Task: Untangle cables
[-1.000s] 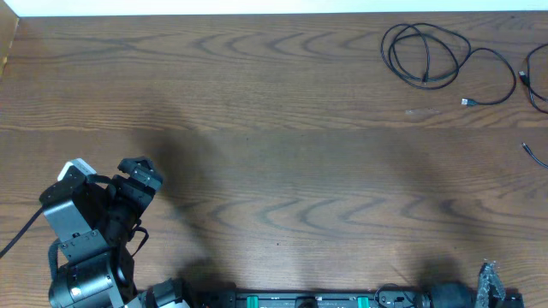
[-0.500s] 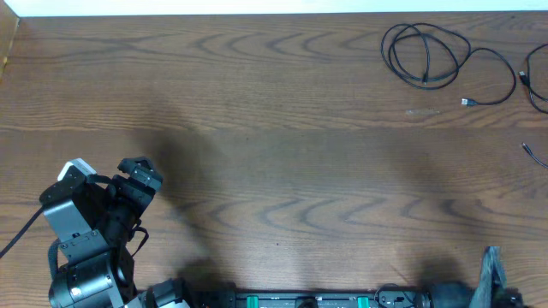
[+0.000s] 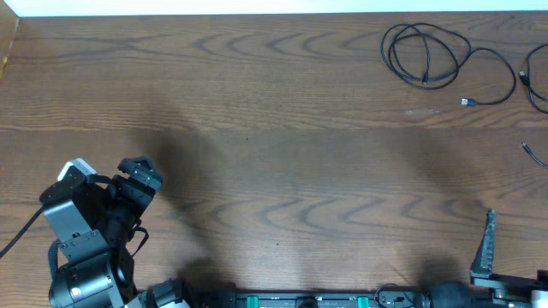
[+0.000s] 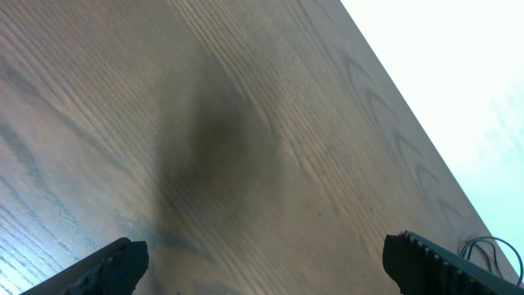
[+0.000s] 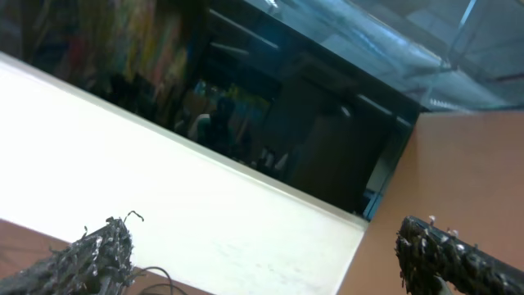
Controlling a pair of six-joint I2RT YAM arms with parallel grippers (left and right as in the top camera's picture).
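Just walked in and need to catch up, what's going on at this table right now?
Two robot arms are meant to untangle cables, but neither is handling anything yet. The left gripper sits open over the near-left part of the wooden table. The right gripper, also open, is at the near-right edge, pointing up toward the wall. A loosely coiled black cable lies untouched at the far right, with more black cable ends at the right edge.
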